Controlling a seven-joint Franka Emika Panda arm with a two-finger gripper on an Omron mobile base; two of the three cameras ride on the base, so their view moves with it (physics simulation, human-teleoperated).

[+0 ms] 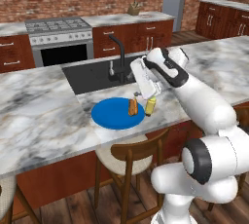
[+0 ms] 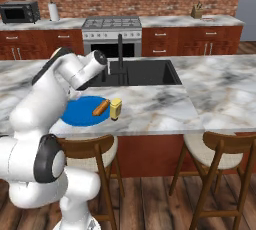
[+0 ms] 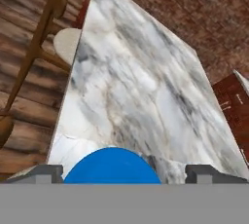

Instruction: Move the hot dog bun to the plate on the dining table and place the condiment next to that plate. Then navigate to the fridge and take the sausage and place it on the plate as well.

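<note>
- Light is even and flat in all three rendered views, bright enough to read colours everywhere; no single source can be made out.
- The round bright blue plate (image 1: 114, 116) at centre frame in the left base view casts almost no shadow on the grey-veined white marble counter top (image 1: 39, 116).
- No glare or bright hotspots on the marble.
- Edges look soft and slightly pixelated; the hand view's brick wall (image 3: 194, 18), upper right, is blurry.
- Straight lines stay straight toward the frame edges.

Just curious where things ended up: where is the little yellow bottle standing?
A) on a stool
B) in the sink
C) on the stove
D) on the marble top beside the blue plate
D: the yellow bottle stands upright on the marble top right beside the blue plate.
</note>
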